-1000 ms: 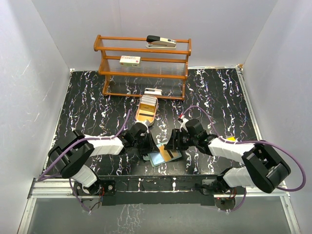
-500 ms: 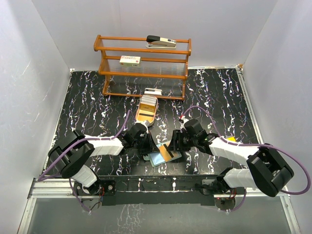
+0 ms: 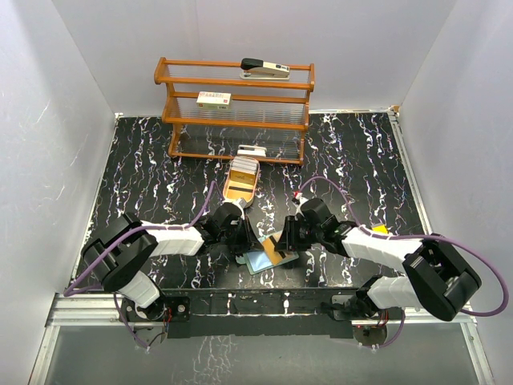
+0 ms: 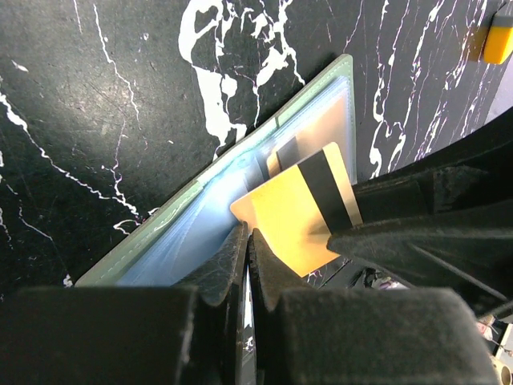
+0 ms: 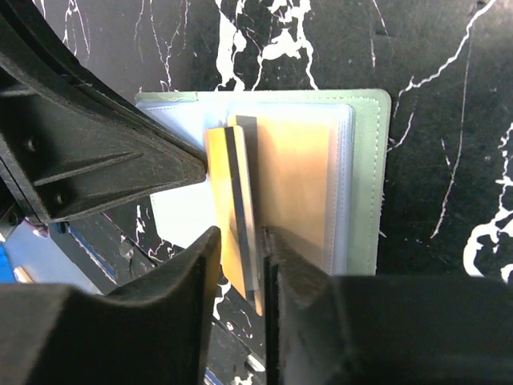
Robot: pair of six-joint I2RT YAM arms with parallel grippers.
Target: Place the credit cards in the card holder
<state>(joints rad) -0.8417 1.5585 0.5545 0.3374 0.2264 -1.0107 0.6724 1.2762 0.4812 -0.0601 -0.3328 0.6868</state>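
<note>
The sage-green card holder (image 3: 258, 264) (image 4: 322, 87) (image 5: 365, 160) lies open on the black marble table, near the front edge. One gold-orange card (image 5: 298, 180) sits inside a clear pocket. A second gold credit card (image 3: 277, 252) (image 4: 292, 216) (image 5: 217, 176) with a black stripe stands tilted over the pockets. My right gripper (image 3: 283, 241) (image 5: 240, 237) straddles this card, jaws narrow but still apart, the card leaning between them. My left gripper (image 3: 243, 244) (image 4: 249, 235) is shut, its tips pinching the card's edge near its corner.
A tan oval tray (image 3: 240, 181) with more cards stands behind the holder. At the back is a wooden rack (image 3: 236, 120) with a stapler (image 3: 264, 67) and a white box (image 3: 214, 99). A small yellow object (image 3: 378, 229) lies by the right arm.
The right gripper's jaws have drawn closer together around the tilted gold card. Both arms and the holder stay almost where they were.
</note>
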